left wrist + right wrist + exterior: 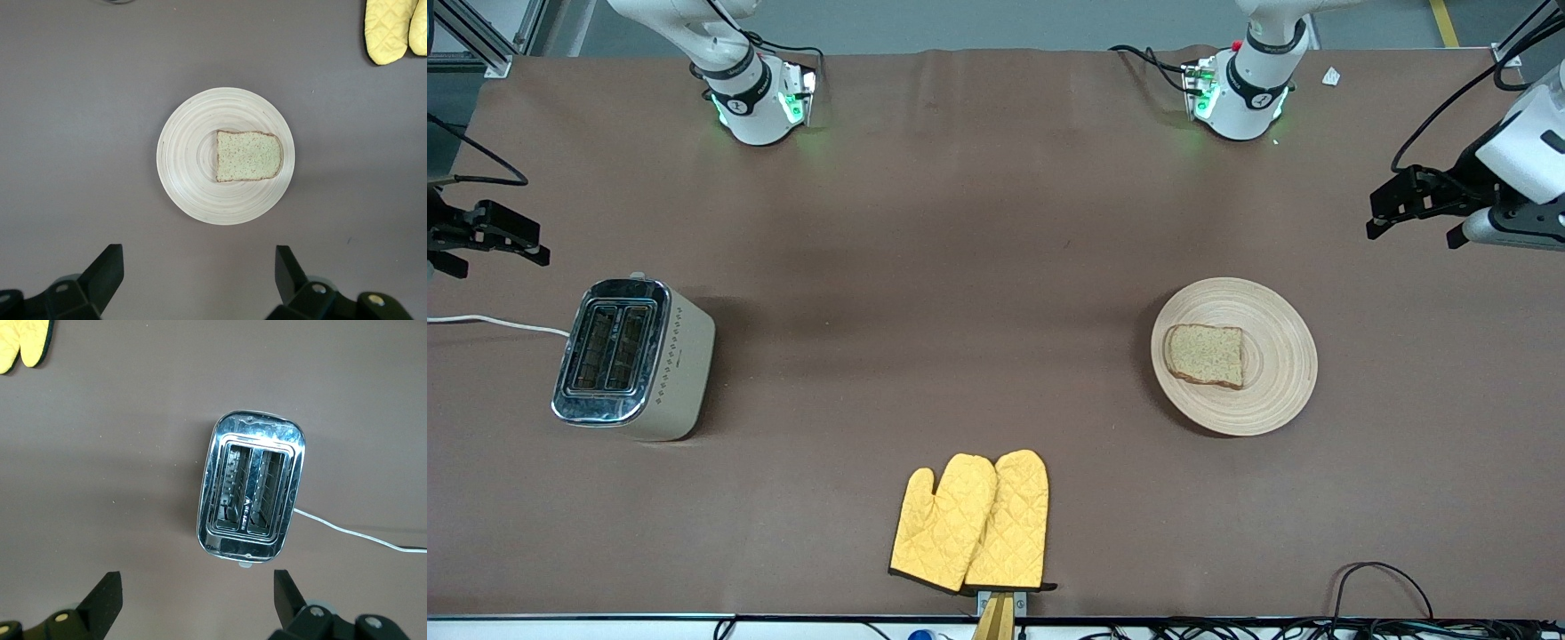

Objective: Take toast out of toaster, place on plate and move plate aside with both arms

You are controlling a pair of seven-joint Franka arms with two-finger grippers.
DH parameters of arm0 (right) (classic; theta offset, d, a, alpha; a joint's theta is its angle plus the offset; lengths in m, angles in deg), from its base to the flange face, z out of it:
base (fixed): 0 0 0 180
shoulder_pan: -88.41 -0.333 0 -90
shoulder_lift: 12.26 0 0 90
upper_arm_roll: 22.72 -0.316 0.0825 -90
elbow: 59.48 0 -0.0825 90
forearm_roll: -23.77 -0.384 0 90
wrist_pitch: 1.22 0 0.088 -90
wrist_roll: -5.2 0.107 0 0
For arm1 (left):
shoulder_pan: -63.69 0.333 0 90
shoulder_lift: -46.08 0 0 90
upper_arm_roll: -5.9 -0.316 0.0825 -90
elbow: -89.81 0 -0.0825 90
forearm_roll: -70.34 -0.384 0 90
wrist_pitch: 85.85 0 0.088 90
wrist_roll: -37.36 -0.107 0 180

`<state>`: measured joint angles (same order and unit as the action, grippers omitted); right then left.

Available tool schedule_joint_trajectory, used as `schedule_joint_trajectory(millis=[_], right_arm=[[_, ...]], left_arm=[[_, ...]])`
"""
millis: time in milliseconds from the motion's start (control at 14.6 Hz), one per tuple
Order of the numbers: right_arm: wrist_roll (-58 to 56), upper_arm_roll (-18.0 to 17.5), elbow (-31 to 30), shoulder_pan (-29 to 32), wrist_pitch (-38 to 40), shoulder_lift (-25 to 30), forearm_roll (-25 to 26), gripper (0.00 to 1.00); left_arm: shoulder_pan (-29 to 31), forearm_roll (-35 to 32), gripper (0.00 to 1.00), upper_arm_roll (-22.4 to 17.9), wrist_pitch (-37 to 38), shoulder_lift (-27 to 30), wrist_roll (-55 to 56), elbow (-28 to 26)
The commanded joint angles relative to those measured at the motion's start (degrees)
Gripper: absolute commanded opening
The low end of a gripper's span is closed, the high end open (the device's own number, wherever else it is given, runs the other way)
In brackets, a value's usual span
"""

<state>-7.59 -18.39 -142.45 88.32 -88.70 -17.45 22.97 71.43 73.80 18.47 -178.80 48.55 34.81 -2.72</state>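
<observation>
Left claw (1414, 213) hangs spread wide, holding nothing, over counter (960, 267) at left arm's end. Right claw (489, 240) hangs spread too, over right arm's end, above toaster (633, 358). You see toast (1208, 355) lying flat on plate (1272, 391). Yellow mitts (971, 522) lie nearest front camera.

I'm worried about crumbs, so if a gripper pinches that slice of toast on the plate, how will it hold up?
The toast looks thin and lies flat on the plate, so it is probably light and fairly stiff. A hard pinch might crack or crumble it. Its darker crust looks like the firmer place to grip.
</observation>
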Motion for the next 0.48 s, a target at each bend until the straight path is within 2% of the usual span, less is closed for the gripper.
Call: schedule_joint_trajectory(millis=[0, 137, 206, 411], right_arm=[[-0.66, -0.64, 1.84, 0.80, 0.38, 0.62, 1.15, 1.00], [-0.66, -0.55, 4.21, 0.80, 0.56, 0.88, 1.15, 1.00], [-0.66, -0.37, 4.30, 0.88, 1.34, 0.88, 1.06, 1.00], [-0.66, -0.28, 4.30, 1.67, 3.37, 0.71, 0.80, 1.00]], left_arm=[[-2.80, -1.26, 1.00, -2.36, 1.73, -0.44, 0.88, 2.19], [-9.12, -1.34, 1.00, -8.59, 1.81, -0.44, 0.88, 1.93], [-10.63, -1.34, 1.00, -10.10, 1.81, -0.35, 0.80, 1.92], [-10.99, -5.28, 1.00, -9.94, 2.60, -0.88, 0.79, 2.80]])
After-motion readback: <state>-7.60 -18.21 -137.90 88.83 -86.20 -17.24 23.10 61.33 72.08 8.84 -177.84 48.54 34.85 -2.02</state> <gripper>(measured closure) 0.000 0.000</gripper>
